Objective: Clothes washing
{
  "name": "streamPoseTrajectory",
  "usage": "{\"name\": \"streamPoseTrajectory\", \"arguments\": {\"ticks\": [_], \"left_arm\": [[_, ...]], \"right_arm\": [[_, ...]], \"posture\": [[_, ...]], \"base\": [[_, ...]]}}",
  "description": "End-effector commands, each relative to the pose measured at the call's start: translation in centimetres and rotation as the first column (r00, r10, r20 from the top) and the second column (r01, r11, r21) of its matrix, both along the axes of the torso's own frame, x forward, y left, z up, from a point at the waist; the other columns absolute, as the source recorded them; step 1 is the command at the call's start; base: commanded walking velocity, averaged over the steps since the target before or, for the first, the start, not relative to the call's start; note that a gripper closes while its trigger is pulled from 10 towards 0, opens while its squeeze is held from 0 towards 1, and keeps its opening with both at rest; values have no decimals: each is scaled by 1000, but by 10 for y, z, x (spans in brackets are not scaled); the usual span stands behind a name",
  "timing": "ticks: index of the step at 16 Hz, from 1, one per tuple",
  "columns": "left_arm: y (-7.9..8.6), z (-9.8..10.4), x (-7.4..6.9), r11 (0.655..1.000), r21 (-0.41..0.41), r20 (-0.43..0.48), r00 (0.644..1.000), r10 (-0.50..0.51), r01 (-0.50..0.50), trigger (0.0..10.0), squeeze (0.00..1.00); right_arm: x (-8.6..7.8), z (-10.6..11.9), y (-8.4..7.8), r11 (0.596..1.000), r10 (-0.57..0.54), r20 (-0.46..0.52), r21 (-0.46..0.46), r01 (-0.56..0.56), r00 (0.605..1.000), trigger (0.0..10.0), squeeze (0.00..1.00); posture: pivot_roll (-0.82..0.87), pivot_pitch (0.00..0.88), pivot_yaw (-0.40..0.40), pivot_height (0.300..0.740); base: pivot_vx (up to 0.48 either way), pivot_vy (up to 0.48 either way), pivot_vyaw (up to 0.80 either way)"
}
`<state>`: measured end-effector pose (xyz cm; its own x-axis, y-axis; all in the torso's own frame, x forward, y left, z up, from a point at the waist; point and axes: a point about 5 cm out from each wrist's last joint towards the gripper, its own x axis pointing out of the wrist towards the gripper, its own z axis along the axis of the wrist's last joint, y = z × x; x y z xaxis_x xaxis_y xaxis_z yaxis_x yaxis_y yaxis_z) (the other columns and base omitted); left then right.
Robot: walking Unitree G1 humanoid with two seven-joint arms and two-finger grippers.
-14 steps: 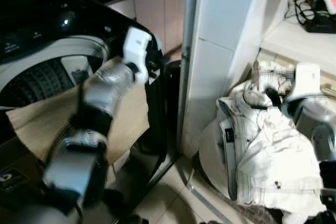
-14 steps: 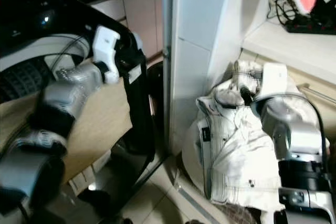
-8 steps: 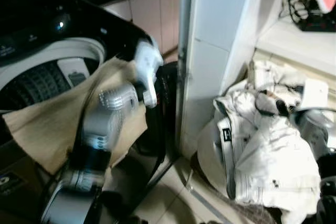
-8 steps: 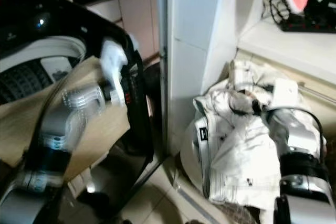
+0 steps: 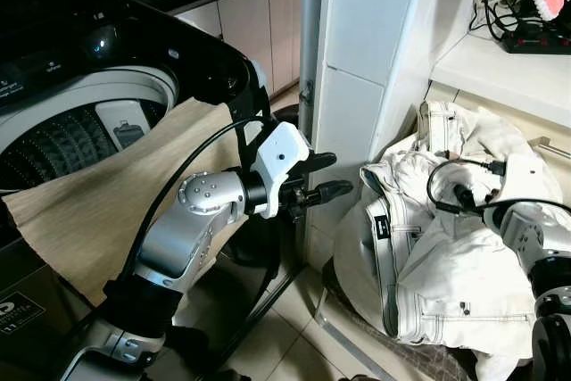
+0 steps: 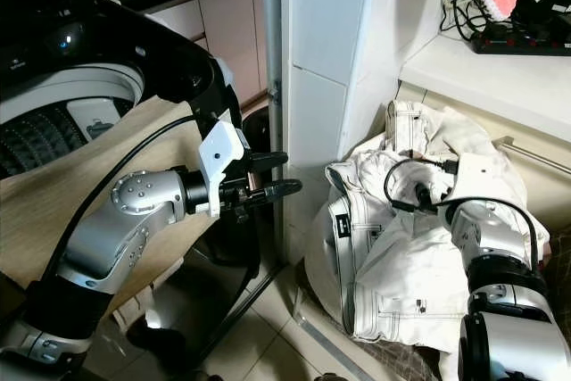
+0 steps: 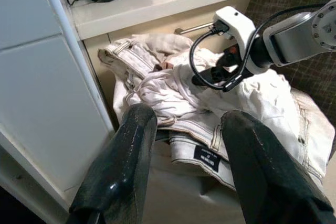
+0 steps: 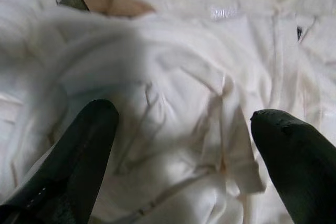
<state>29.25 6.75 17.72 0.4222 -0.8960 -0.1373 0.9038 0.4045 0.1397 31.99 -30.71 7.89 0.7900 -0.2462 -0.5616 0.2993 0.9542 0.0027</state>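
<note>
On the floor, right of the tiled pillar: a heap of white denim clothes [image 5: 446,256] slumps against the wall under a shelf.
Left eye view, washer: the open top-loading washing machine [image 5: 80,122] stands at the left, a beige cloth [image 5: 98,211] draped over its rim.
Left eye view, left gripper [image 5: 323,176]: fingers apart, empty, pointing across the pillar toward the heap, well short of it.
Right eye view, right gripper [image 6: 426,195]: pressed down onto the top of the heap.
Left wrist view: between the spread fingers [image 7: 121,166] lie a waistband and its dark label [image 7: 206,157].
Right wrist view: two black fingers [image 8: 79,150] spread wide, crumpled white fabric between them, not yet pinched.
Handling, my guess: soft, floppy, fairly heavy; best grabbed at a thick fold or waistband.
</note>
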Motion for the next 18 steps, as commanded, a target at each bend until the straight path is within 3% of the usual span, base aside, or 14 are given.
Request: {"name": "streamPoseTrajectory", "arguments": {"ticks": [1, 2, 3, 5, 7, 8, 18], "left_arm": [[1, 2, -1, 1000, 27, 17, 1000, 6, -6, 10000, 0], [2, 1, -1, 999, 41, 18, 1000, 10, -11, 10000, 0], [2, 1, -1, 999, 47, 20, 1000, 14, -15, 10000, 0], [3, 1, -2, 998, 55, 26, 999, 19, -20, 10000, 0], [2, -1, -3, 998, 63, 26, 999, 20, -22, 10000, 0], [0, -3, -3, 998, 66, 27, 999, 21, -23, 10000, 0], [2, -5, -1, 996, 83, 33, 999, 41, -44, 10000, 0]], "right_arm": [[2, 1, 0, 1000, -14, 18, 26, 14, 1000, 4353, 0], [0, -3, -1, 999, -32, 8, 31, 32, 999, 3843, 0], [-1, -4, -2, 999, -35, 3, 31, 35, 999, 863, 0], [-3, -8, -2, 999, -37, -5, 34, 37, 999, 1255, 0], [-4, -11, -1, 999, -34, -14, 30, 35, 999, 824, 0], [-5, -13, -1, 999, -33, -16, 29, 33, 999, 0, 0], [-3, -11, -1, 999, -22, -17, 22, 23, 1000, 0, 0]], "posture": [[-71, 0, 65, 740], [-69, 0, 64, 740], [-66, 0, 63, 740], [-65, 0, 59, 740], [-72, 0, 55, 740], [-76, 0, 53, 740], [-81, 0, 46, 740]], "base": [[0, 0, 0], [0, 0, 0], [0, 0, 0], [0, 0, 0], [0, 0, 0], [0, 0, 0], [0, 0, 0]]}}
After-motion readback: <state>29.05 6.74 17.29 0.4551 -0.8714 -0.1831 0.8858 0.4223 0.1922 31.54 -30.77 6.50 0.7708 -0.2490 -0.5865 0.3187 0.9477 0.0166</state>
